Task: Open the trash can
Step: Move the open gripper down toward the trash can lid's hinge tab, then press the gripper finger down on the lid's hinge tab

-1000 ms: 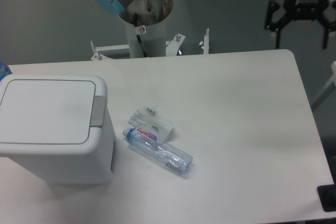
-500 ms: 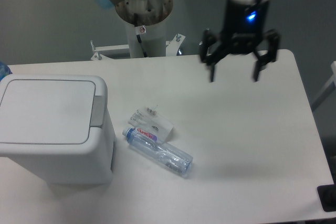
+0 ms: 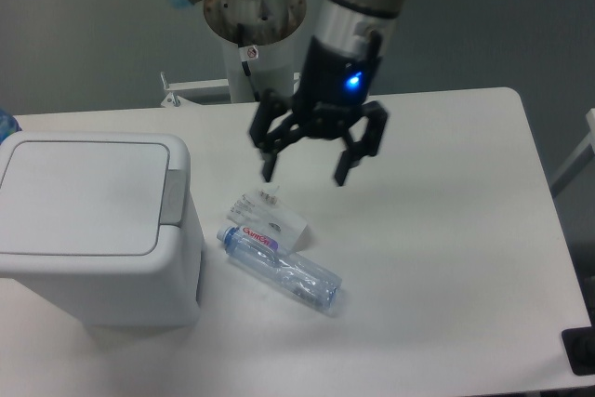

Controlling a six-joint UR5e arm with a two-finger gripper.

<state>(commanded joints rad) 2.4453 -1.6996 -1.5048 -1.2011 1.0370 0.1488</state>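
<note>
- While the lid lies flat and closed, the trash can (image 3: 93,230) stands at the left end of the white counter (image 3: 446,248), a boxy white bin with rounded corners.
- A grey push-button tab (image 3: 173,198) sits on the right rim of the bin, facing the middle of the counter.
- The gripper (image 3: 306,174) hangs above the counter to the right of the bin, well apart from it, with its black fingers spread wide and nothing between them.
- A blue light (image 3: 352,82) glows on the black body of the gripper, below the silver wrist of the arm.
- A clear plastic bottle (image 3: 280,267) lies on its side just right of the bin, blue cap toward the bin.
- The bottle's label is red and white; its lettering is too small and blurred to read.
- A small clear plastic package (image 3: 271,216) lies flat beside the bottle, touching it along the upper side and sitting just below the gripper's fingertips in the picture.
- Its markings cannot be read either.
- The robot's base column (image 3: 256,34) rises behind the far edge of the counter, carrying a small tag whose print is illegible.
</note>
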